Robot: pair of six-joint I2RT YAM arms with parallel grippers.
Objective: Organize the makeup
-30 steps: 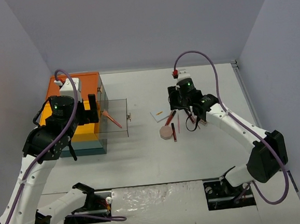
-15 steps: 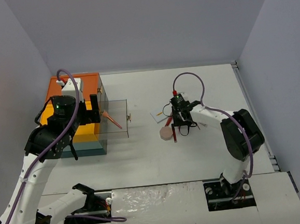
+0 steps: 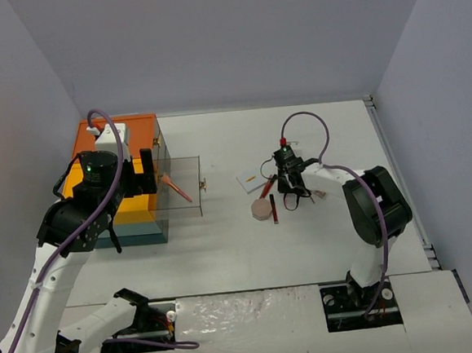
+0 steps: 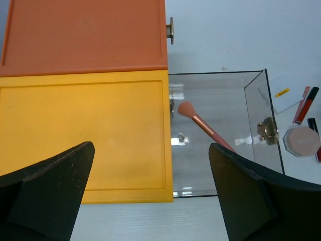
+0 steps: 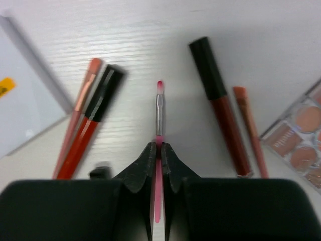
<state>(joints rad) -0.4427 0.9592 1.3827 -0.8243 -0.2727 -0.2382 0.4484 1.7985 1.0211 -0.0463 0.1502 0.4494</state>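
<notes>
My right gripper (image 5: pixel 159 148) is shut on a thin pink brush (image 5: pixel 159 108) with a silver ferrule and red tip, low among the makeup on the table. To its left lie a peach pencil (image 5: pixel 83 95) and a red-and-black tube (image 5: pixel 93 123). To its right lie a dark red tube (image 5: pixel 220 100), a thin orange pencil (image 5: pixel 248 128) and a pinkish palette (image 5: pixel 301 140). The top view shows the right gripper (image 3: pixel 288 180), a white card (image 3: pixel 249 180) and a round pink compact (image 3: pixel 261 210). My left gripper (image 4: pixel 150 191) is open and empty over the box.
The teal box with an orange (image 4: pixel 83 35) and yellow top (image 4: pixel 85 135) stands at the left (image 3: pixel 125 165). Its clear drawer (image 4: pixel 220 130) is pulled out and holds a pink powder brush (image 4: pixel 203 125). Grey walls close in on three sides.
My right arm has folded in and its gripper has come down onto the makeup pile, now closed on the pink brush. The left arm has not moved.
</notes>
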